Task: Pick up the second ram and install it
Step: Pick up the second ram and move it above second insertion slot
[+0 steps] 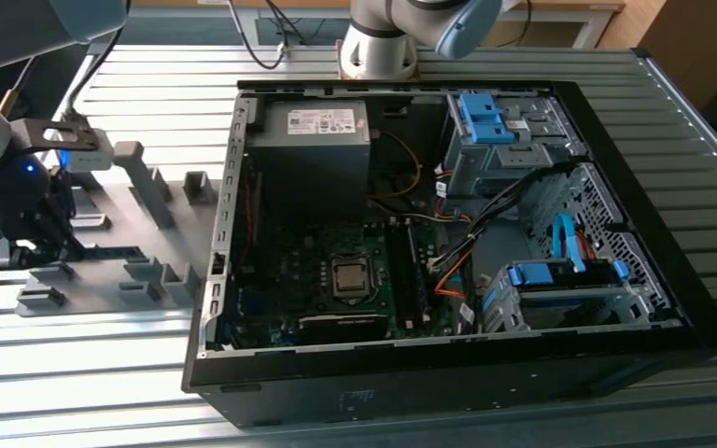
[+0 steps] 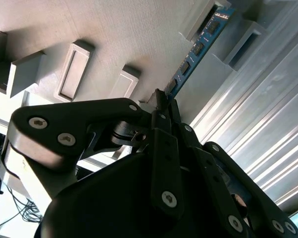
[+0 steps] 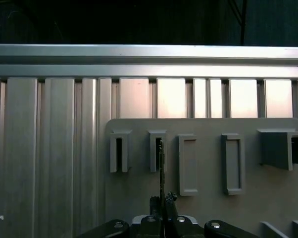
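1. Currently seeing, in the exterior view, the gripper (image 1: 29, 250) down low over the grey holder plate (image 1: 104, 250) on the exterior view's left, well apart from the open PC case (image 1: 458, 373). Making out the memory stick from here.
2. Seeing, in the second wrist view, the fingers (image 2: 161, 148) pinching in on the near end of the second ram (image 2: 198, 45), with next to no gap showing. Reading that as clamping the board edge, not just hovering beside it.
3. Looking, in the first wrist view, at the second ram (image 3: 162, 168) edge-on, held with its far end above a slotted holder block (image 3: 152, 151) and flanked by the fingertips on both sides.
4. Judging this as the pick-up step: gripping, already lifted out of the holder, and install not started. Judging the install as needing a straight push along the slot with no twisting, since a thin board is probably binding easily.
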You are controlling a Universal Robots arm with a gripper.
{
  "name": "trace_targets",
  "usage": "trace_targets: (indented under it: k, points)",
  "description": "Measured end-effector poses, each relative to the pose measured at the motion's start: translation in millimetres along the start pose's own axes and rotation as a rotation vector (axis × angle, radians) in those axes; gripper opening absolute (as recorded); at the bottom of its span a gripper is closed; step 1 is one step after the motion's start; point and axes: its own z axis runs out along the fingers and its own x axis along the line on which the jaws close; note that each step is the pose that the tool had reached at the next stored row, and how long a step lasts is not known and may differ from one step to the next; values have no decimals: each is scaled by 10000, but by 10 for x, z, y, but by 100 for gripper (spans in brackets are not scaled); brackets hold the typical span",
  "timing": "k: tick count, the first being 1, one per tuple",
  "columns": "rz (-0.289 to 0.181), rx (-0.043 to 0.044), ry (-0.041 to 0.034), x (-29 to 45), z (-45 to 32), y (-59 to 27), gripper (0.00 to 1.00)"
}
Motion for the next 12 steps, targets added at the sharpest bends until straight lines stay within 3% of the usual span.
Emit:
trace_targets:
  k: [12]
  points:
    - [0,1,-1,-2,-46,1,14]
